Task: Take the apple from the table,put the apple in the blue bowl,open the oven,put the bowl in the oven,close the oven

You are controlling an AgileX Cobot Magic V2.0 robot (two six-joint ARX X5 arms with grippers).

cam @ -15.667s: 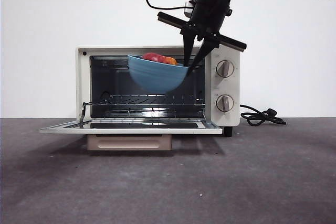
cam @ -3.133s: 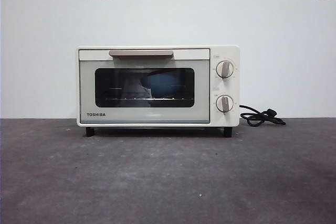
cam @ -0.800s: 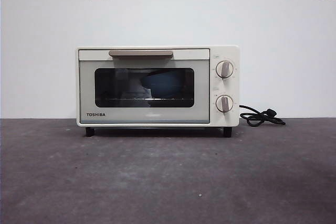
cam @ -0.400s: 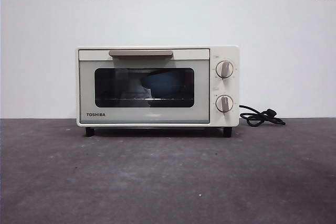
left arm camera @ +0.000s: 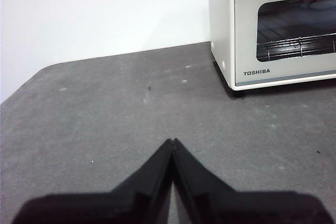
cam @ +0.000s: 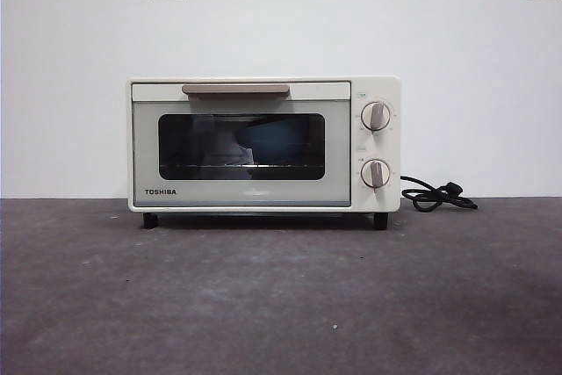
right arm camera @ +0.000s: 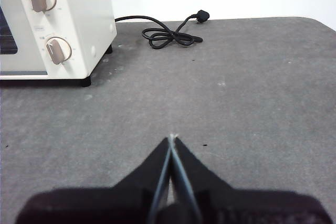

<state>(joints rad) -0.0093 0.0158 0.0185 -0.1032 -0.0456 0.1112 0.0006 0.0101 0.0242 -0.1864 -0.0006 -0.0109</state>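
- Sitting on the table (cam: 281,296) with its door fully closed, the oven (cam: 263,144) faces the front camera, beige bar handle (cam: 235,89) up along the top edge of the door.
- Through the dark glass you can make out the blue bowl (cam: 274,140) on the wire rack (cam: 241,165), toward the knob side of the cavity. Can't really see the apple from here, glass is too dark to tell.
- Two round knobs (cam: 376,116) stacked on the panel beside the door, both pointers roughly upright.
- Black cord (cam: 436,195) lies coiled on the table just past the knob end of the oven, plug loose at its end.
- Left gripper (left arm camera: 172,141) hangs over bare table well apart from the oven's front corner, jaws pressed together, nothing between them.
- Right gripper (right arm camera: 171,139) same deal on the knob side, jaws closed tip to tip, holding nothing, oven and cord both well away.
- Neither arm shows in the front view.
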